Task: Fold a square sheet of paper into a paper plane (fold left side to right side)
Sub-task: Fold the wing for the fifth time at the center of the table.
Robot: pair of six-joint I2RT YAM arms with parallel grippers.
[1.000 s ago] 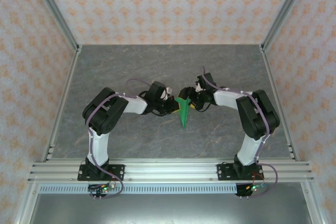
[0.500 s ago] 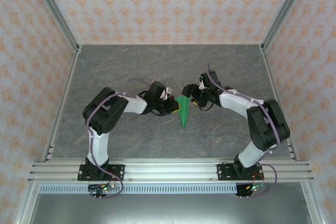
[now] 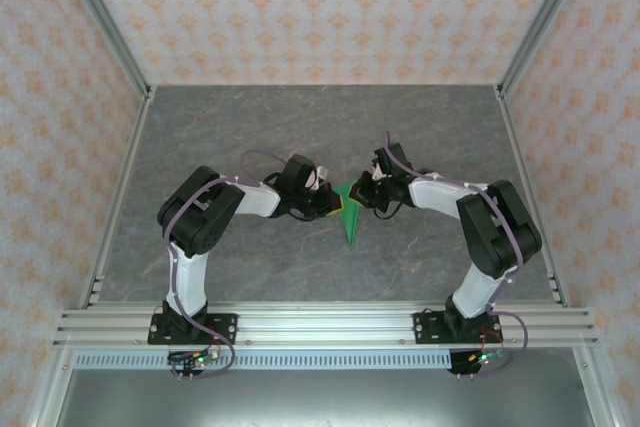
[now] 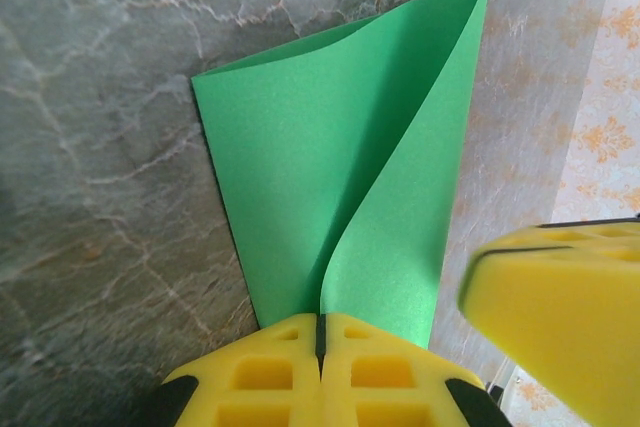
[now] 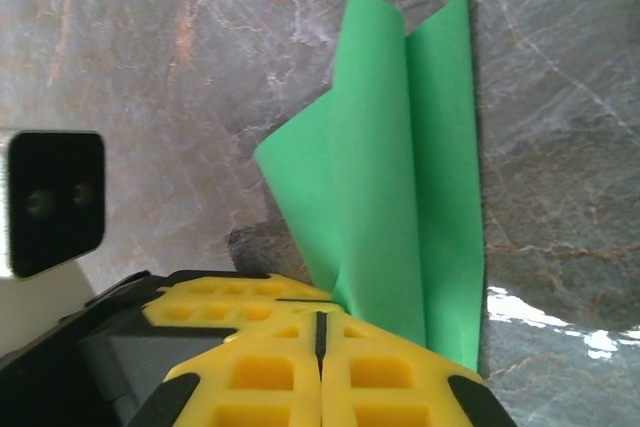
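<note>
While the left gripper (image 3: pixel 334 209) clamps it and the right gripper (image 3: pixel 364 197) is close by without holding it (fingers fully closed), the plane (image 3: pixel 349 223) lies between them, tip toward their bases.

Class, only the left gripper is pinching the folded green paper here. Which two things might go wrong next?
1. The left gripper clamps the paper plane with the right gripper close by; pulling away might tear it, and the grippers might collide.
2. In the left wrist view it bows up uncreased, so it may spring open on release.
</note>
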